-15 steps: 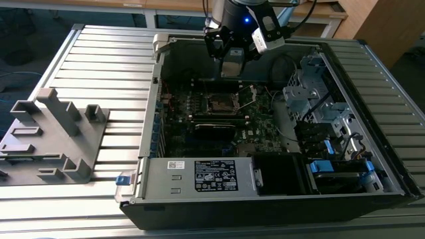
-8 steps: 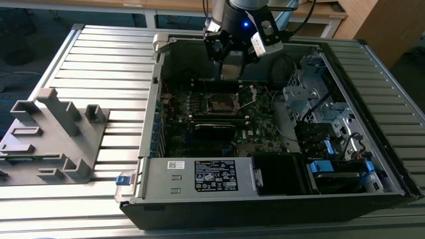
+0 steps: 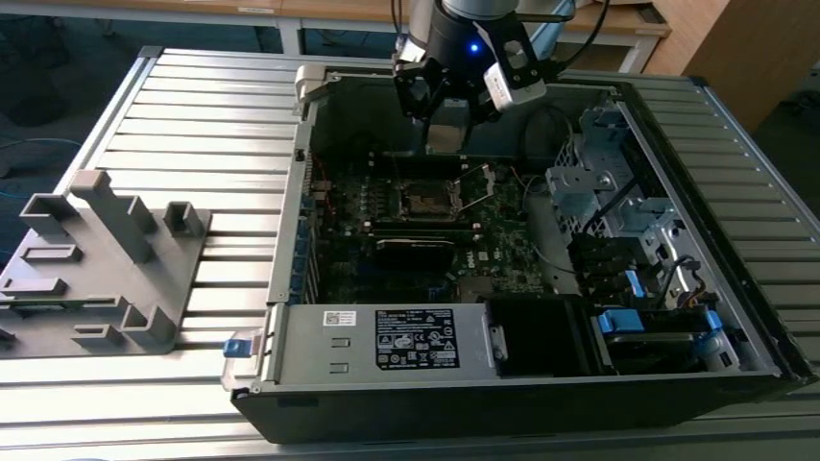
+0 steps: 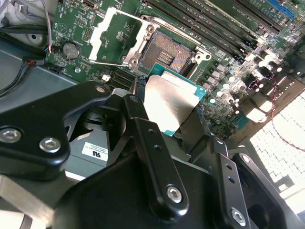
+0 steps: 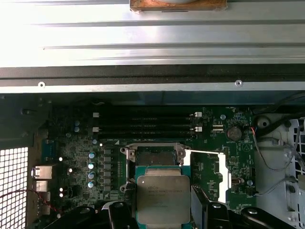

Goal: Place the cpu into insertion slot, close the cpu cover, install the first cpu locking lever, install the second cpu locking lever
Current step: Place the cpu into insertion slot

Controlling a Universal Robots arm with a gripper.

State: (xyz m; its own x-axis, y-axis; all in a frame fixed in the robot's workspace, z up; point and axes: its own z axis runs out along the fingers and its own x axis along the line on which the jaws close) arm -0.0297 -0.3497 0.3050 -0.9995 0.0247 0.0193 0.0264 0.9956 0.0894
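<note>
Pincer [image 4: 167,114] clamps the cpu [image 4: 169,102] by its edges, hovering over the empty insertion slot [image 3: 423,200], which lies at six o'clock from it in the exterior view. The cpu cover [image 4: 112,40] stands open; nothing is seated, closed or latched yet.

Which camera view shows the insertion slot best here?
The second wrist view: the insertion slot lies uncovered, its contact field plain. In the first wrist view the cpu in the pincer hides part of it. In the exterior view it is just a small dark square.
</note>
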